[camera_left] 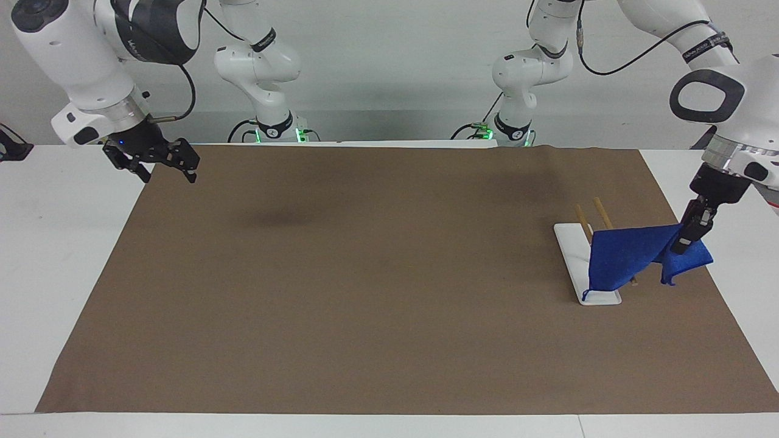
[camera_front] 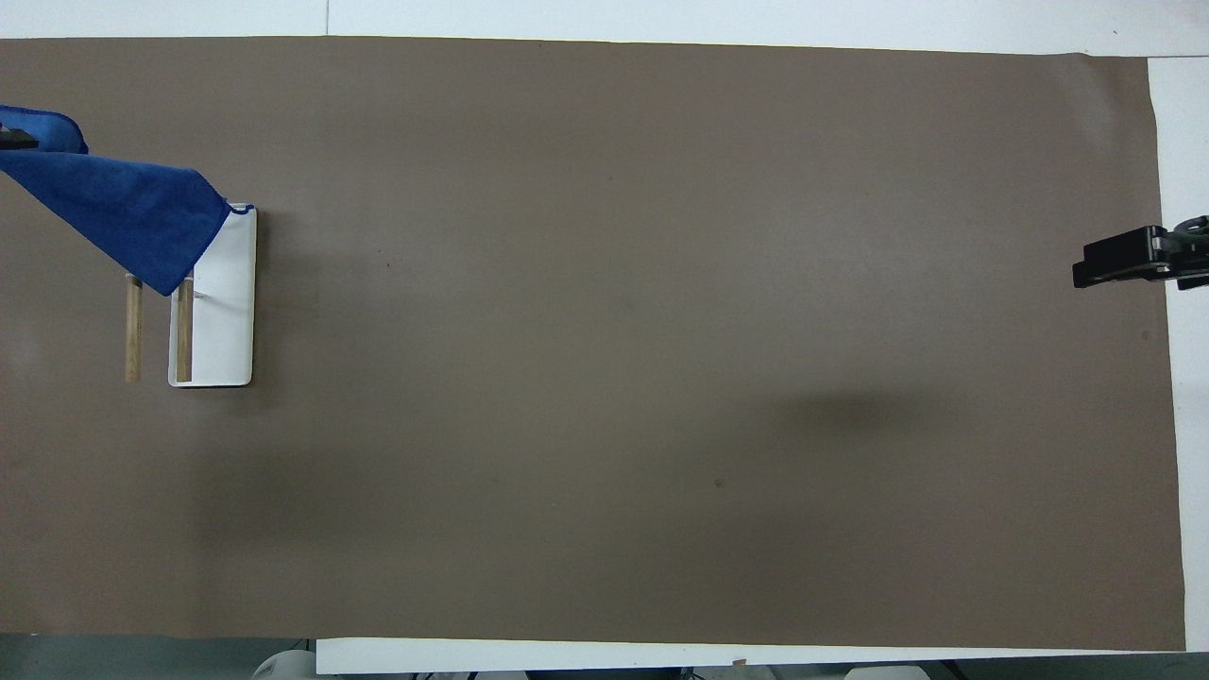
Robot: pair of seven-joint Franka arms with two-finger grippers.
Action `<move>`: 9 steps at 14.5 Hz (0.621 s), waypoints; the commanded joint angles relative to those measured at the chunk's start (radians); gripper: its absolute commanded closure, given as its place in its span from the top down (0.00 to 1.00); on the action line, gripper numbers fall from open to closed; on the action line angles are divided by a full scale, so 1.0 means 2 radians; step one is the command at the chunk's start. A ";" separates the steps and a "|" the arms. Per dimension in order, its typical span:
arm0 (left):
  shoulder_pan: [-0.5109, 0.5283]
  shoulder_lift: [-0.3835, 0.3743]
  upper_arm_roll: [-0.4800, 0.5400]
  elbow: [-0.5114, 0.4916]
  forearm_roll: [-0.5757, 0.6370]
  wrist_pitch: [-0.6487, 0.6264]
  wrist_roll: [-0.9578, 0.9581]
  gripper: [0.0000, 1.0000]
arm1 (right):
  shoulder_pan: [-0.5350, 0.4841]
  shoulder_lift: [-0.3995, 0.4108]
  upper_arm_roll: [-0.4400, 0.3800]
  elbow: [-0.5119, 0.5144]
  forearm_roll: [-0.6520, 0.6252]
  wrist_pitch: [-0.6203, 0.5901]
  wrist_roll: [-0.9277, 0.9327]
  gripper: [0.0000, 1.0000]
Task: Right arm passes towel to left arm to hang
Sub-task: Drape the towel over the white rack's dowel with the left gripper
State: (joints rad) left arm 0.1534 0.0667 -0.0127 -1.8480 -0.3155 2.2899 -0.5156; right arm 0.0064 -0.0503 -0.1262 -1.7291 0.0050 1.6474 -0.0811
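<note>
Left gripper (camera_left: 683, 242) hanging towel (camera_left: 627, 255) on rack

Pinched shut on one towel edge, cloth draped below and beside it across the wooden rails (camera_left: 599, 213) of the white rack (camera_left: 572, 246). Lower until both sides hang evenly, then release. Right gripper (camera_left: 159, 163) waits, fingers spread, empty, over the mat's edge

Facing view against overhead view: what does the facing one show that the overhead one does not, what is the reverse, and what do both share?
Only the facing view shows both arms' bases, and the left gripper shut on the towel, which hangs over the rack's wooden bars.

Only the overhead view shows, from above, the two bars lying parallel, one over the white base and one beside it.

Both show the brown mat, the blue towel, the rack, and the right gripper waiting open at its own end of the table.
</note>
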 commanded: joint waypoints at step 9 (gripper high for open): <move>0.028 -0.049 -0.002 -0.090 0.056 -0.033 -0.005 0.03 | 0.004 -0.005 0.002 -0.002 -0.005 -0.005 -0.002 1.00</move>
State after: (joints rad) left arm 0.1782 0.0274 -0.0121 -1.9581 -0.2441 2.2370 -0.5214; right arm 0.0104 -0.0508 -0.1247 -1.7291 0.0050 1.6473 -0.0811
